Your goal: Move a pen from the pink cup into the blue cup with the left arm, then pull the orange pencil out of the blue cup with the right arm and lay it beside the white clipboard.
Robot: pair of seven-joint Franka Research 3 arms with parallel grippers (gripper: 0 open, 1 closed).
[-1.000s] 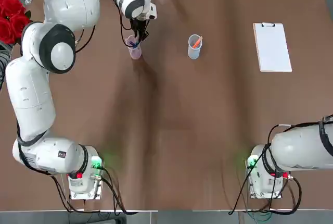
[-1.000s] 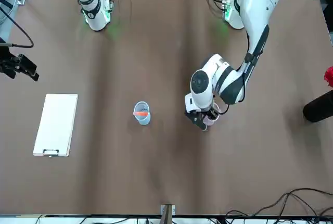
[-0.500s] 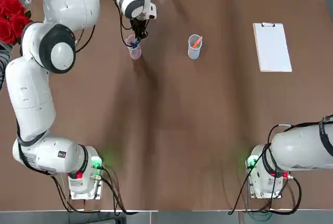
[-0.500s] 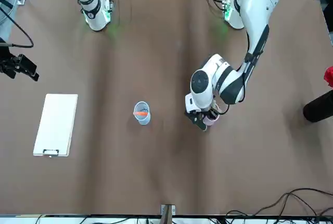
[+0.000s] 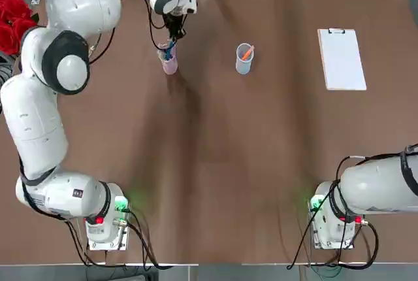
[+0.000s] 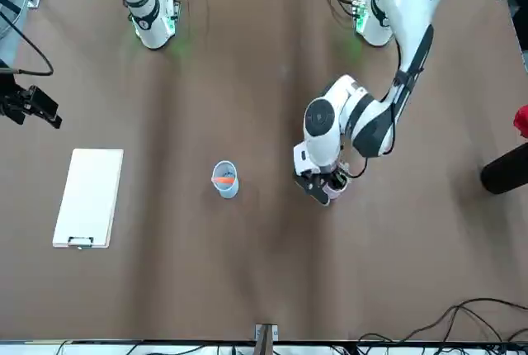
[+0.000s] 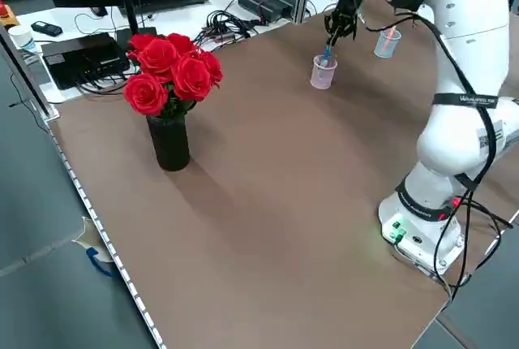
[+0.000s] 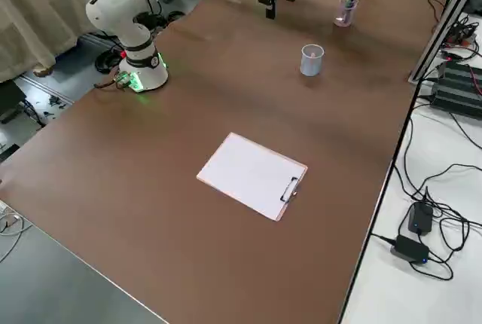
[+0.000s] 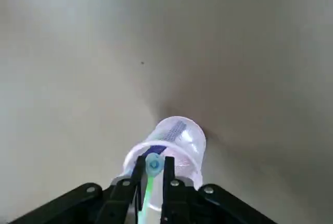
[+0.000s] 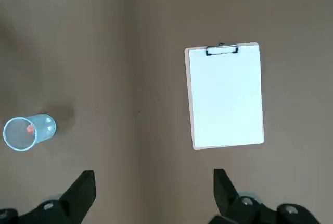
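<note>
My left gripper is clamped on the thin bright-blue pen, upright above the translucent pink cup; the translucent pale blue cup lies toward the right arm, whose gripper hangs open.

A bunch of red roses stands in a black vase on the brown table, in the upper left part of the left side view. In the top view the roses are at the left edge. Behind the table, at the top of the left side view, a white bench holds black devices and cables. In the right side view a black power adapter with cables lies on a white surface at the lower right. Beige curtains hang at the upper left.
</note>
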